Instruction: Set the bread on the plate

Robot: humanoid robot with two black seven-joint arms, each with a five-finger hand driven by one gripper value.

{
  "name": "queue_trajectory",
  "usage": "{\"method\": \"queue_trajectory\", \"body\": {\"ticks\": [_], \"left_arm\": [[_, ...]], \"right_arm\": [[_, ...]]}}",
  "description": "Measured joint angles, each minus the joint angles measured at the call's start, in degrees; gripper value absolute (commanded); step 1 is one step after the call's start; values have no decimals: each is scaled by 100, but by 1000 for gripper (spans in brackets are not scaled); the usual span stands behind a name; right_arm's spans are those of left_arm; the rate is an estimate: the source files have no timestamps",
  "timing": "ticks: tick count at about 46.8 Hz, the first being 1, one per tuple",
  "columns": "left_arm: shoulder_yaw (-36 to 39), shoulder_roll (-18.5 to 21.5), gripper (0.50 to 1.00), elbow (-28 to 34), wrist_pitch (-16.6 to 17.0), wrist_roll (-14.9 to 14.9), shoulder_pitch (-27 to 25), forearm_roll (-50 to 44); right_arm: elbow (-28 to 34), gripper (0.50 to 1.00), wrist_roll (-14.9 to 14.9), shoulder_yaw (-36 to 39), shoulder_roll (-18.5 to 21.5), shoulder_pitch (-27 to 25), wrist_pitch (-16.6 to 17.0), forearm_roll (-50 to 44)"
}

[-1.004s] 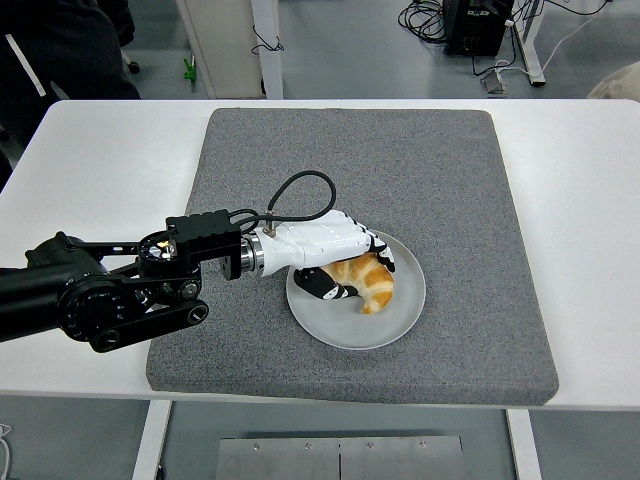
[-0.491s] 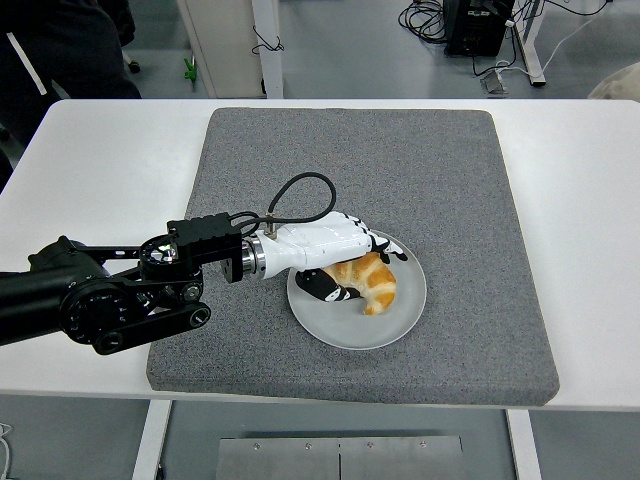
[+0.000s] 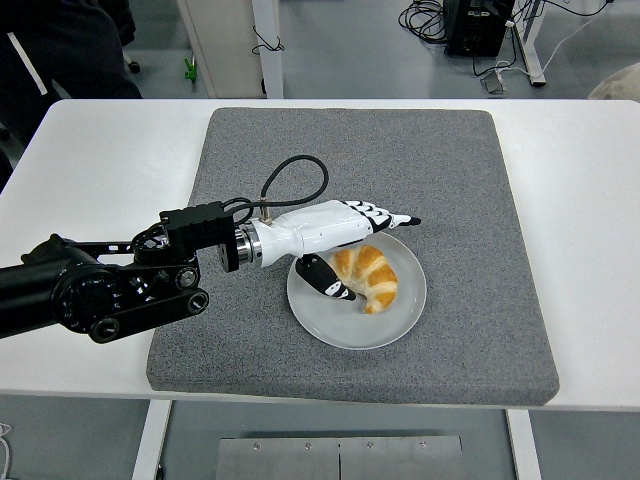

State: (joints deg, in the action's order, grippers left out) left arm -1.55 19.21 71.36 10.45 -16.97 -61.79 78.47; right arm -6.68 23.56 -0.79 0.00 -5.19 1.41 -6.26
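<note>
The left hand (image 3: 345, 235) has opened since a moment ago: its fingers, which were curled over the bread (image 3: 368, 276), now stretch out flat and wide above it, with the thumb hanging down beside the bread's left end. The bread lies free on the plate (image 3: 340, 328), which sits on the grey mat (image 3: 450, 180) covering the surface (image 3: 110, 170). The placing looks done; only pulling the arm away seems left. The forearm reaches in low from the left, wrist roughly level.

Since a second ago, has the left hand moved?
Yes. The left hand has opened and lifted off the croissant, fingers now extended toward the plate's far rim.
</note>
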Motion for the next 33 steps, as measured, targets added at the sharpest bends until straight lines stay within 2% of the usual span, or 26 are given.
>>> {"method": "queue_trajectory", "body": {"ticks": [9,20,33], "left_arm": [[-499,20,965,35,-556,-253,6,-753],[-1114,92,966,33,-1148,-282,74,-1489],[-1563,305,968,-72,-1231,-286,190,-2946]], "right_arm": [[0,1000,0,0,0,0,0,0],[0,1000,0,0,0,0,0,2],[0,1000,-1,0,0,-1,0,-3]]}}
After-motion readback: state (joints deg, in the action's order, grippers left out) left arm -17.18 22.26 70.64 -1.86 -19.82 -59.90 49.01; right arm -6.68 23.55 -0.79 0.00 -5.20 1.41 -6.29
